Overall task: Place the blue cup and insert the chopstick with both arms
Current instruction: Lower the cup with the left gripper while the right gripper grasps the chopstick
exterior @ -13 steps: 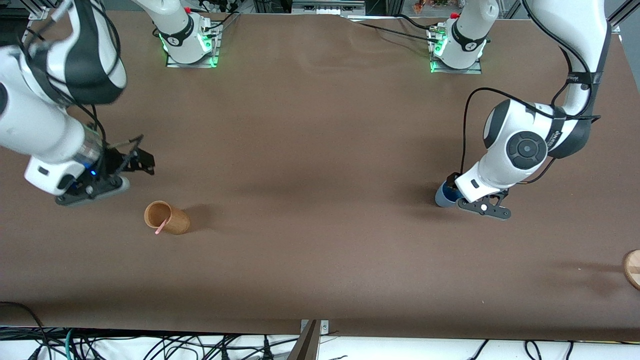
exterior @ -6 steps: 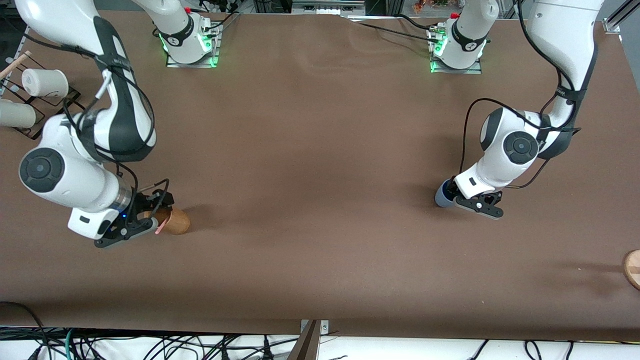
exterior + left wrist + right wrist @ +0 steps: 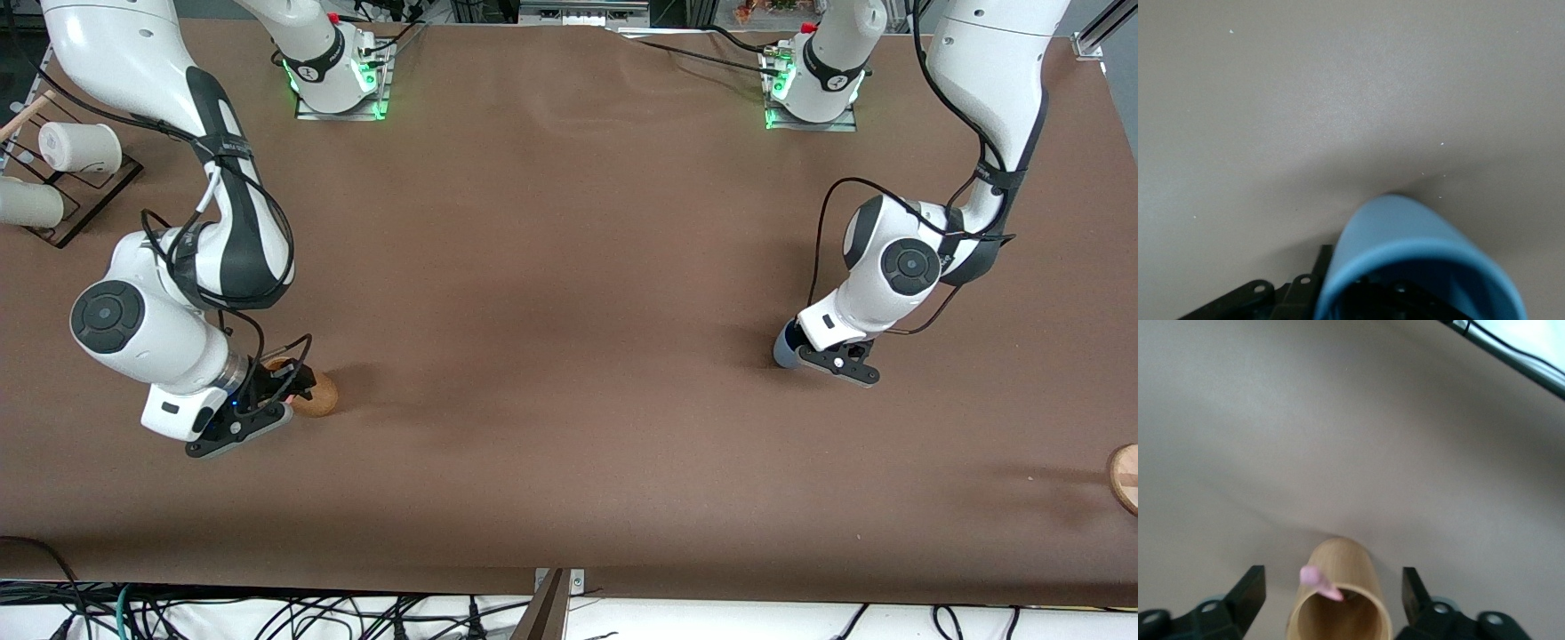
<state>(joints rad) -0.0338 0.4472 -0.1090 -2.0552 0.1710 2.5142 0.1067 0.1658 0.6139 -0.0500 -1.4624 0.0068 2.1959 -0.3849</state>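
The blue cup [image 3: 784, 348] stands on the table toward the left arm's end. My left gripper [image 3: 803, 348] is down at its rim and shut on the cup's wall. In the left wrist view the blue cup [image 3: 1405, 247] fills the lower part, with my left gripper [image 3: 1338, 259] at its wall. The pink chopstick [image 3: 1319, 581] leans in the brown wooden cup [image 3: 1341, 600], its tip over the rim. My right gripper [image 3: 1331, 590] is open above that wooden cup [image 3: 318, 397].
Two white mugs [image 3: 78, 147] lie on a black rack [image 3: 93, 188] at the right arm's end of the table. A round wooden piece [image 3: 1125, 478] lies at the table's edge at the left arm's end. Cables hang below the table's edge nearest the front camera.
My right arm has swung down and brought its open gripper above the wooden cup. My left arm has lowered and shifted slightly at the blue cup, which has not moved.
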